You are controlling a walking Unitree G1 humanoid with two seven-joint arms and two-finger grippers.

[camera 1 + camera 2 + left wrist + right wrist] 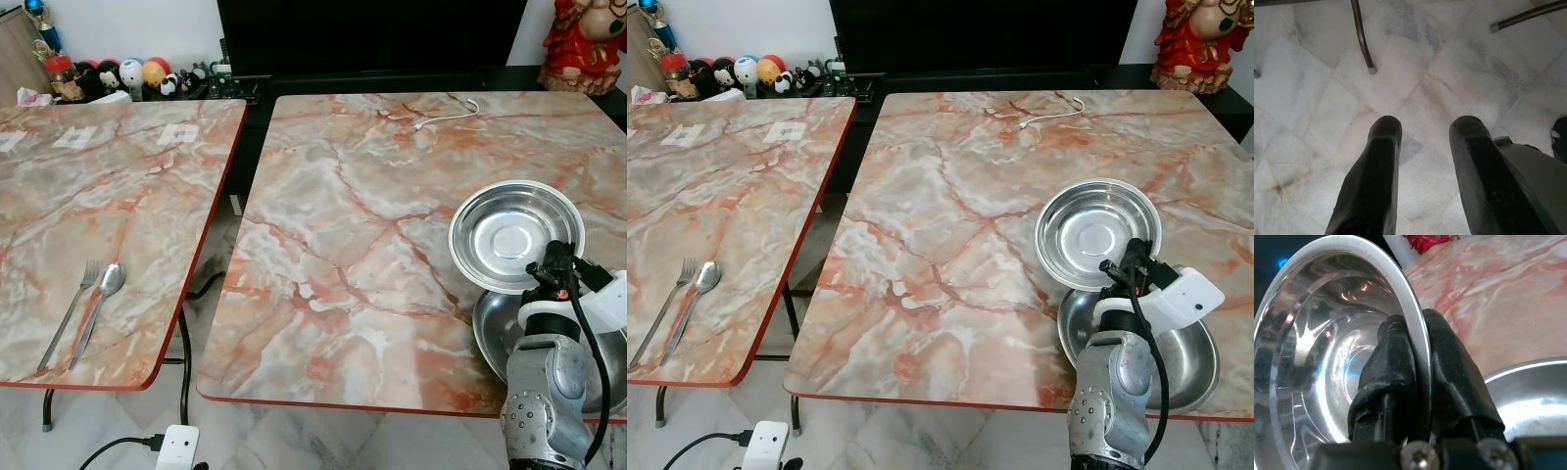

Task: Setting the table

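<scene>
Over on the left table point(108, 225) a fork point(71, 311) and spoon point(100, 305) lie side by side near its front edge. My left gripper point(1422, 147) hangs over the floor, fingers spread apart. My right gripper point(1418, 352) pinches the rim of the steel plate point(514, 233), held tilted above the right table point(372, 245), just beyond a second steel bowl point(1181, 357) at its front edge.

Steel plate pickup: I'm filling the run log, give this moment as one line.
right end effector shut on round steel plate rim | second steel bowl beneath | left end effector open, idle
</scene>
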